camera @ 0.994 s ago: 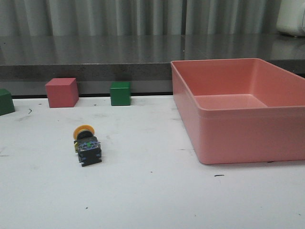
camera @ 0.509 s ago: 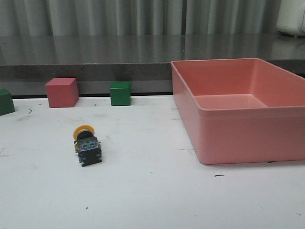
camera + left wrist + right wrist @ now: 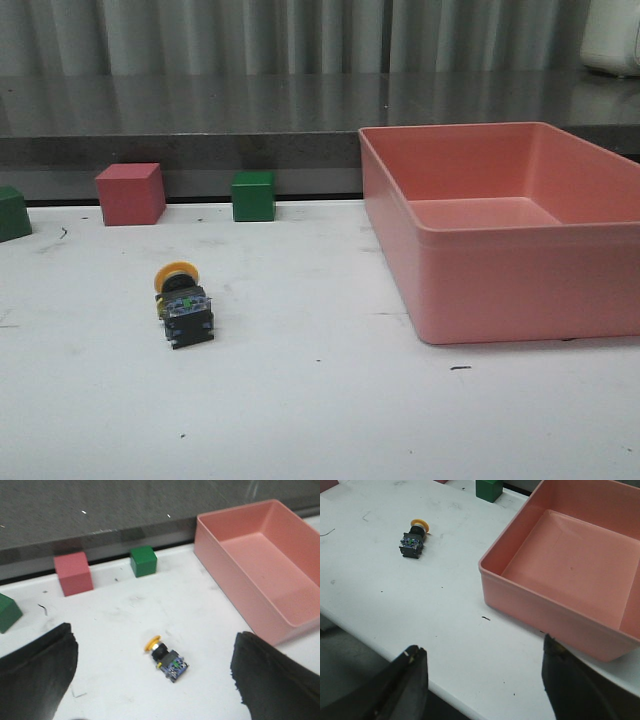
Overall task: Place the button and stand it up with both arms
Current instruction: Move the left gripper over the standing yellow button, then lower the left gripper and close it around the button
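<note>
The button (image 3: 181,302) lies on its side on the white table, left of centre, its yellow cap pointing to the back and its dark base toward the front. It also shows in the left wrist view (image 3: 166,657) and the right wrist view (image 3: 414,539). My left gripper (image 3: 155,672) hangs open high above it, with the button between the two fingers in that view and nothing held. Over the table's front edge my right gripper (image 3: 482,672) is open and empty, far from the button. Neither arm shows in the front view.
A large pink bin (image 3: 505,225) stands on the right half of the table. Along the back edge sit a pink cube (image 3: 130,193), a green cube (image 3: 252,195) and another green cube (image 3: 12,212) at the far left. A dark ledge runs behind.
</note>
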Robot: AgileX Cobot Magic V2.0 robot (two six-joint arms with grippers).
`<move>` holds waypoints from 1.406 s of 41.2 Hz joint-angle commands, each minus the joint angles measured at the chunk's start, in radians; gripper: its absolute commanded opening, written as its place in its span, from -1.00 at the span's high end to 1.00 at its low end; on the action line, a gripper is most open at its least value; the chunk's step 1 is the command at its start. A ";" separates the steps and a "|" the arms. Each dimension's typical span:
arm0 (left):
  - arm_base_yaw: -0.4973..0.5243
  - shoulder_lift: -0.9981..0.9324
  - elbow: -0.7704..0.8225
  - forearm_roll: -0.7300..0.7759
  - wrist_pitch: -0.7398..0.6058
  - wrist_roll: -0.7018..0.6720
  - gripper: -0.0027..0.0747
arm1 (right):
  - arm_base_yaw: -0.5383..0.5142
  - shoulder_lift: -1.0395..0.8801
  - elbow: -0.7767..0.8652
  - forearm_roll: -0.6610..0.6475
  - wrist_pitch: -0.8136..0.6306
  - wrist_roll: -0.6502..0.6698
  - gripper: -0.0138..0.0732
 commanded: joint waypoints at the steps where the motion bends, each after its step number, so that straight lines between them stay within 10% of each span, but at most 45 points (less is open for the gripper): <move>1: -0.070 0.106 -0.054 -0.007 -0.052 -0.012 -0.64 | -0.007 0.004 -0.024 -0.014 -0.077 -0.007 -0.49; 19: -0.158 0.686 -0.293 0.222 0.211 -0.350 -0.64 | -0.007 0.004 -0.024 -0.014 -0.077 -0.007 -0.49; 58: -0.055 1.083 -0.488 0.064 0.104 -0.429 -0.64 | -0.007 0.004 -0.024 -0.014 -0.077 -0.007 -0.49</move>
